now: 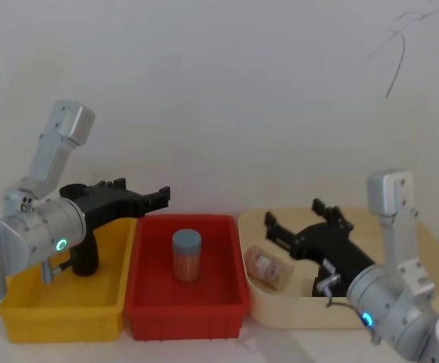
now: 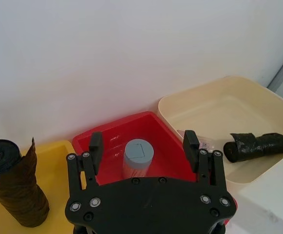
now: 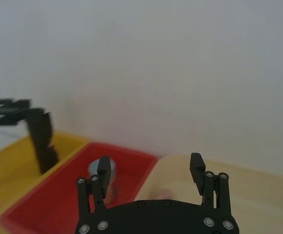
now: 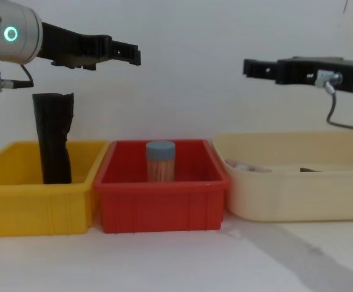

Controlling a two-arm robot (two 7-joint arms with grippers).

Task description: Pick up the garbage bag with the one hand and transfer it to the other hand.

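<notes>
The garbage bag (image 2: 257,146) is a black roll lying on its side in the cream bin (image 2: 214,105); a dark sliver of it (image 4: 310,170) shows above the bin wall in the chest view. My left gripper (image 1: 145,190), on the arm with the green-cyan ring, hovers open and empty above the yellow and red bins, pointing right. In its wrist view the left gripper (image 2: 142,141) frames the jar below. My right gripper (image 1: 293,214), on the blue-ringed arm, hangs open and empty above the cream bin, pointing left. Both grippers are well above the bins and apart from each other.
A second black roll with a ragged, flared top (image 4: 53,140) stands upright in the yellow bin (image 4: 18,201). A jar with a grey-blue lid (image 1: 187,255) stands in the red bin (image 1: 151,302). A small packet (image 1: 264,265) lies in the cream bin.
</notes>
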